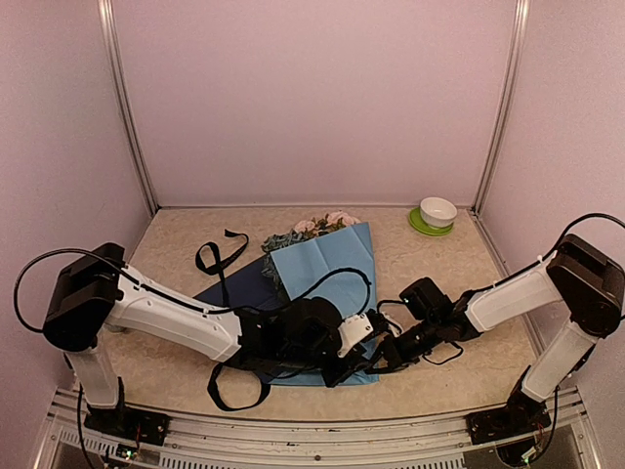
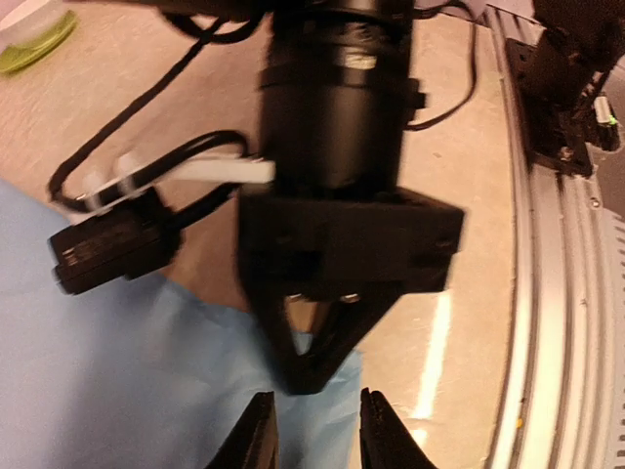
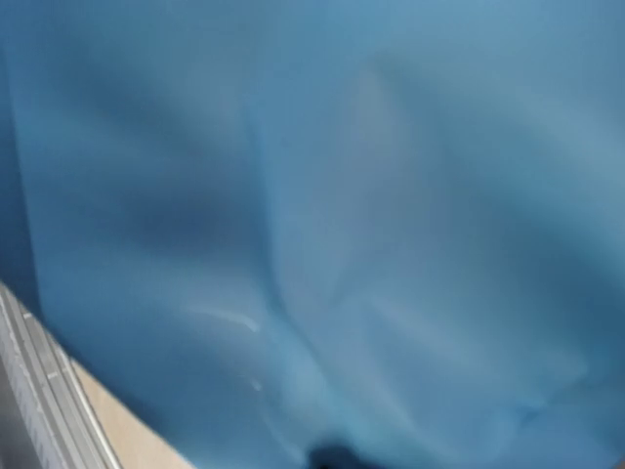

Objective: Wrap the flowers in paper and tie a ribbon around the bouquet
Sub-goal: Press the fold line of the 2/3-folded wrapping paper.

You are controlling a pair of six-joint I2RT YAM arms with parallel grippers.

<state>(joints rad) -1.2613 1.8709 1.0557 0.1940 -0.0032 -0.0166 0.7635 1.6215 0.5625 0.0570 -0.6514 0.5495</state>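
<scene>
A pale strip on the black wrist of the right arm is the only thing like a label, and the left wrist view blurs it past reading. The table [image 1: 459, 283] is beige and speckled, closed in by plain pinkish-white walls [image 1: 312, 98] with aluminium posts [image 1: 127, 117] in the far corners and a metal rail [image 2: 566, 322] along the near edge. The paper [image 1: 327, 259] lies spread at the table's middle, its light blue face up and a dark navy part showing to the left. The flowers [image 1: 317, 227] rest at its far edge, pink roses and blue-grey blooms, their stems hidden. The ribbon [image 1: 217, 256] loops on the table left of the paper, and another loop shows below the left arm; its middle is covered by that arm. A white bowl [image 1: 438, 209] sits on a green plate [image 1: 420, 225] at the far right. The right gripper [image 2: 311, 376] has its fingers closed to a point on the paper's near right corner, seemingly pinching it; its own camera sees only blurred blue folds and a strip of table. The left gripper [image 2: 317, 430] hovers just beside it over the same corner, its fingers a narrow gap apart with nothing between them.
</scene>
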